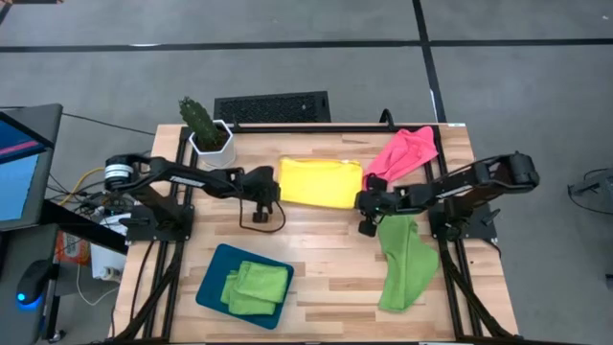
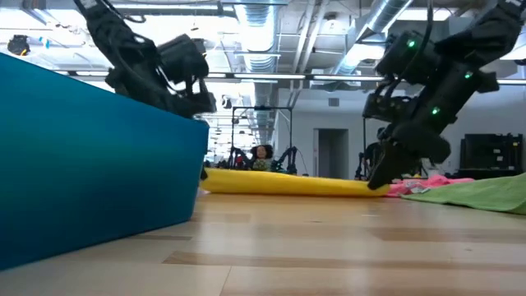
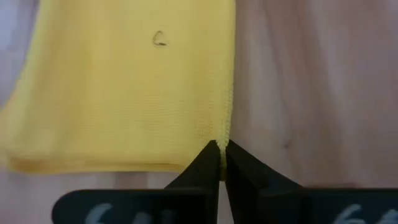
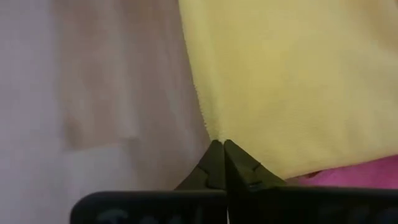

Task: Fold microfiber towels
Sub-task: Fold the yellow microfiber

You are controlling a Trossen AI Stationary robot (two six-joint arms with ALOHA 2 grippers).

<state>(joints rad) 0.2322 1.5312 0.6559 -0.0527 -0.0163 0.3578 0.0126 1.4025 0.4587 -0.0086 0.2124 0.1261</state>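
Pinching the yellow microfiber towel (image 1: 320,182) at both ends: my left hand (image 1: 272,197) clamped on its edge, right hand (image 1: 365,201) clamped on the opp. edge. Towel lies flat mid-bench (image 1: 326,259), w/ pink towel (image 1: 405,153) & lime green towel (image 1: 404,261) just beside right hand.

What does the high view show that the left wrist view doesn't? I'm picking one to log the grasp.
Only the high view shows the right end effector, the pink towel, the green towel, the folded green towels on the teal tray and the cactus. Only the left wrist view shows the left end effector pinched shut on the towel's edge. Both show the yellow towel.
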